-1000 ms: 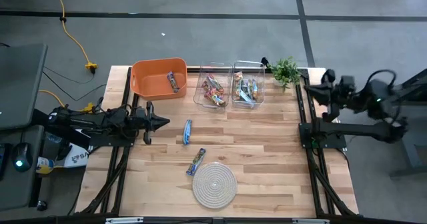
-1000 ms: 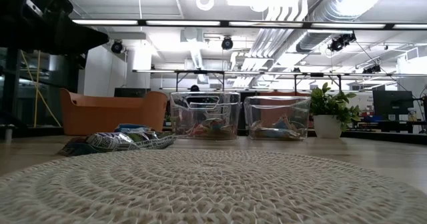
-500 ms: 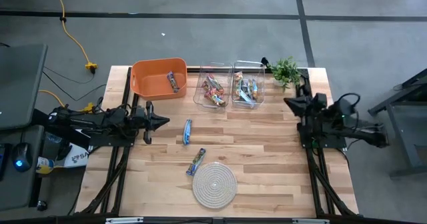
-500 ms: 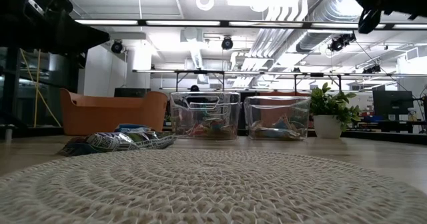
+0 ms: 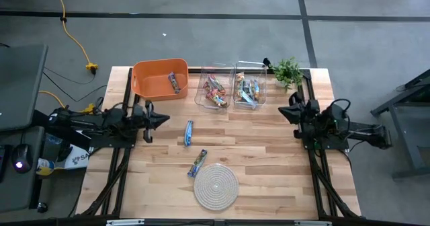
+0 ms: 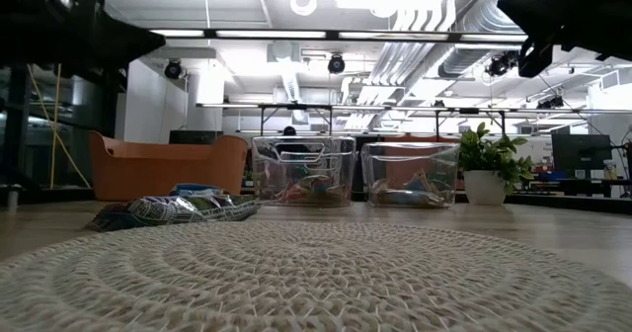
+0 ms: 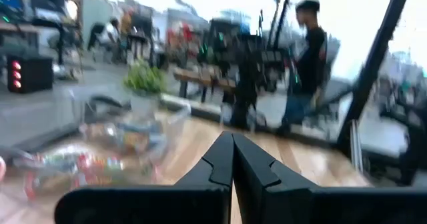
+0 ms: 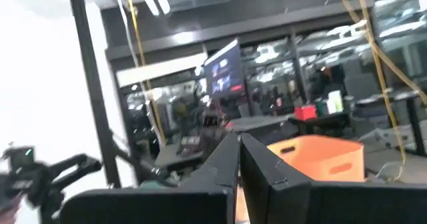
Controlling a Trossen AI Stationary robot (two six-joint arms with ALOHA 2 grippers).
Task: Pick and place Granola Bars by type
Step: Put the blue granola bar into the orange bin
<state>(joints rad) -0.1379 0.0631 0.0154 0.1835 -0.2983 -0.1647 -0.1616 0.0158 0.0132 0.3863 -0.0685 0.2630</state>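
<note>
Two granola bars lie flat on the wooden table: a light blue one [image 5: 189, 132] at mid table, a green and multicoloured one [image 5: 197, 163] just beyond the coiled rope mat; the latter shows in the low view [image 6: 178, 209]. More bars fill two clear bins [image 5: 215, 91] [image 5: 247, 90], and one lies in the orange bin [image 5: 176, 82]. My left gripper [image 5: 166, 120] is shut and empty above the table's left edge, pointing right. My right gripper [image 5: 282, 111] is shut and empty at the table's right edge, pointing left.
A round coiled rope mat [image 5: 216, 185] lies near the front edge. The orange bin [image 5: 144, 81] and the two clear bins stand along the far edge, with a small potted plant [image 5: 287, 70] at the far right. A person [image 7: 307, 57] stands beyond the table.
My right arm has swung in from beyond the table's right edge toward the table, lowering and turning so that its gripper now points left over the right edge. My left gripper has shifted slightly. The bars have stayed where they were.
</note>
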